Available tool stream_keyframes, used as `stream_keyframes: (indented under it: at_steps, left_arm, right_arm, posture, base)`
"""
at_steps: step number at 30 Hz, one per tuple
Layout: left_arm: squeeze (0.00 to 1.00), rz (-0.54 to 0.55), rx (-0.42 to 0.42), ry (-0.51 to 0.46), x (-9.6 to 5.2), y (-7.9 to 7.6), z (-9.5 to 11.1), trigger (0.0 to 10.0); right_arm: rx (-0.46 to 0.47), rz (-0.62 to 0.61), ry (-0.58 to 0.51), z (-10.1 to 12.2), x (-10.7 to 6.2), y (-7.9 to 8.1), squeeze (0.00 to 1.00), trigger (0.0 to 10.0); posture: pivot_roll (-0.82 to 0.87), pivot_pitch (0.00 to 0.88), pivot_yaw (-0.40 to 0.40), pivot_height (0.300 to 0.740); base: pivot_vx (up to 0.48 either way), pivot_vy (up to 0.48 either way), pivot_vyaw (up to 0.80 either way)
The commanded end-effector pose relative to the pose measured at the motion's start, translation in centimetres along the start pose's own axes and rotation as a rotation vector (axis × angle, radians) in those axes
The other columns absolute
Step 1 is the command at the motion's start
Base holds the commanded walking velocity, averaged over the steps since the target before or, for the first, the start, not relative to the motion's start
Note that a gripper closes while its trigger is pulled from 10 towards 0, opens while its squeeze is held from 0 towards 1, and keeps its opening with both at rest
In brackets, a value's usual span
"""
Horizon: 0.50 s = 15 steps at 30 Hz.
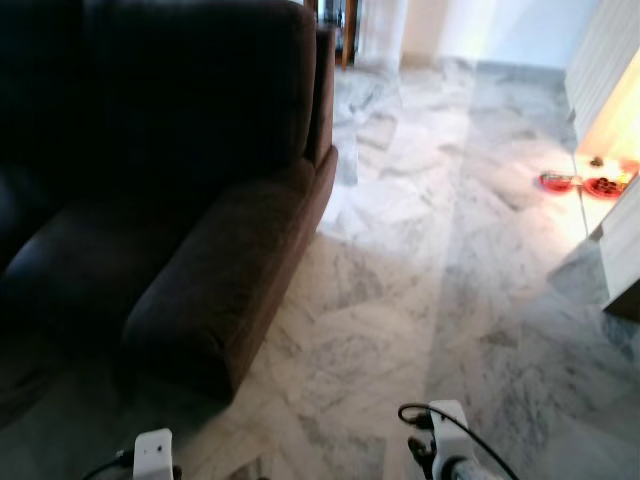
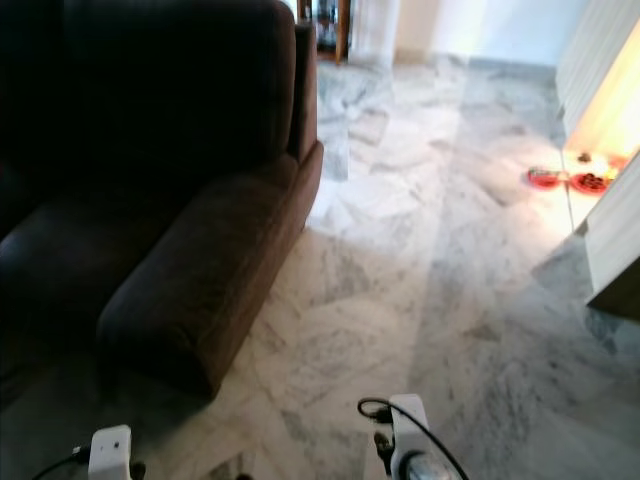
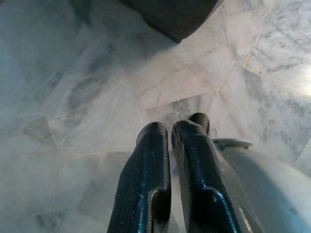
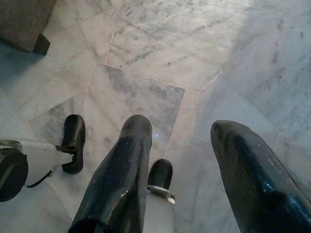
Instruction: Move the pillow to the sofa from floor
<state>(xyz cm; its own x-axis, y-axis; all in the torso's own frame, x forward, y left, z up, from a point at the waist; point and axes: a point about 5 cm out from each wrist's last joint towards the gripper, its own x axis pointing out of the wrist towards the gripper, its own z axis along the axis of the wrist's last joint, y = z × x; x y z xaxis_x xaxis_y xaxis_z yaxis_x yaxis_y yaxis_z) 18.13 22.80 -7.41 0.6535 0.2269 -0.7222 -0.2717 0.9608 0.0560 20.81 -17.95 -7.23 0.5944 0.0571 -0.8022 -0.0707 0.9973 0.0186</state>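
Both our arms hang low over the marble floor [image 1: 420, 250], likely idle while we look for the pillow, which we cannot find. Our left gripper [image 3: 167, 133] is clenched empty; our right gripper [image 4: 187, 141] is spread empty. The dark sofa [image 1: 200, 230] stands ahead of the left gripper.

A dark brown sofa [image 1: 170, 200] stands on the left, its arm [image 1: 235, 270] jutting toward the camera over a grey-veined white marble floor [image 1: 420, 250]. On the right a pale cabinet [image 1: 625, 240] stands beside a warmly lit recess [image 1: 615, 130], with red dishes [image 1: 580, 183] on the floor there. A white wall [image 1: 520, 30] closes the far end.
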Motion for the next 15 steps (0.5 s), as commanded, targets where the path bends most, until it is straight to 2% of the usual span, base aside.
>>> stream_keyframes:
  at_steps: [1,15]
  left_arm:
    - [0.00,0.017,-0.009,0.010,-0.02,0.24,-0.14,10.0]
    - [0.00,0.023,-0.011,0.014,0.00,0.16,-0.11,10.0]
  right_arm:
    - [0.015,-0.004,0.010,-0.39,-0.06,-0.07,0.00,10.0]
    - [0.020,0.007,0.013,-0.55,-0.06,0.13,0.00,10.0]
  posture:
    - [0.12,0.124,-0.021,0.740]
    - [0.12,0.130,-0.019,0.740]
  base:
    - [0.000,0.000,0.00]
    - [0.000,0.017,0.00]
